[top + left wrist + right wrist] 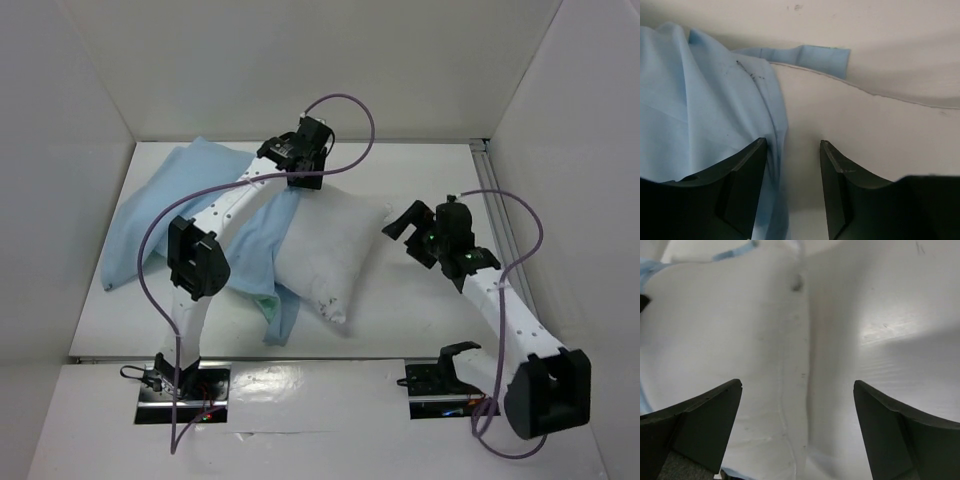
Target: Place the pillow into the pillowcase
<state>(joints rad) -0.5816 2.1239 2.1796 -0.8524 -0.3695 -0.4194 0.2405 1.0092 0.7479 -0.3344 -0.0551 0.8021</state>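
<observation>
Pillow (338, 250), a large plump rectangular cushion of plain white fabric, lies near the middle of the white worktop (420, 320), turned at an angle, with one corner pointing at the near edge. Small dark specks mark that near corner.

Pillowcase (165, 205), a big limp sack of thin light-blue cloth, is spread from the far-left part of the worktop toward the centre. Its right-hand folds drape over the left end of the pillow. A sliver of sea-green lining shows at its near edge. Whether any of the pillow sits inside the sack cannot be told.

Left pincer (303, 172) reaches across the pillowcase to the far end of the pillow, where blue cloth meets white. In the left wrist view the left pincer (792, 145) is released, its jaws apart. A fold of blue cloth runs down just beside its left finger (742, 185), with white fabric under the gap. A narrow blue hem strip lies farther off.

Right pincer (408, 222) hangs just beside the right end of the pillow. In the right wrist view the right pincer (797, 387) is released, jaws spread wide, with creased white fabric below.

Purple cable (345, 100) loops from each arm.
</observation>
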